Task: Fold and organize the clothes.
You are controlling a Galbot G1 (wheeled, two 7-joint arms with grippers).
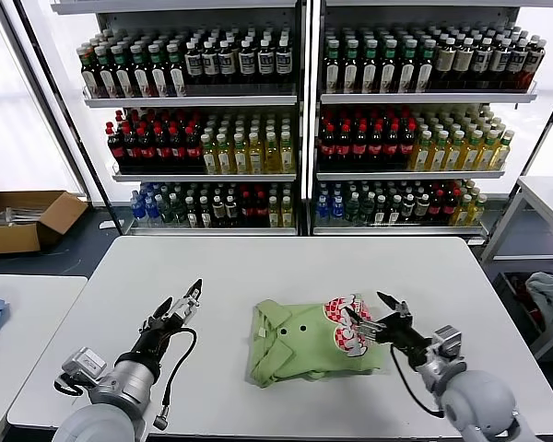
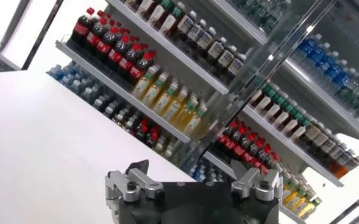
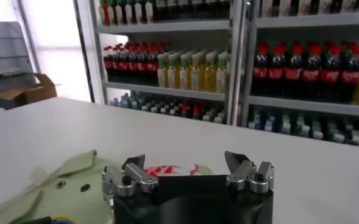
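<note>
White table (image 1: pixel 258 267) fills the scene. At its near left, the left gripper (image 1: pixel 185 302) hovers over bare surface with jaws spread wide, holding nothing. Near the middle lies the green shirt (image 1: pixel 300 345), folded into a rough rectangle, checkered print at its right. The right gripper (image 1: pixel 374 319) sits over that right edge, jaws apart, apparently not gripping cloth.

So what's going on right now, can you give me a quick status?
Left gripper open, clear of the shirt. Right gripper open, over the checkered print. Green polo shirt folded on the white table. Nothing in the way.
</note>
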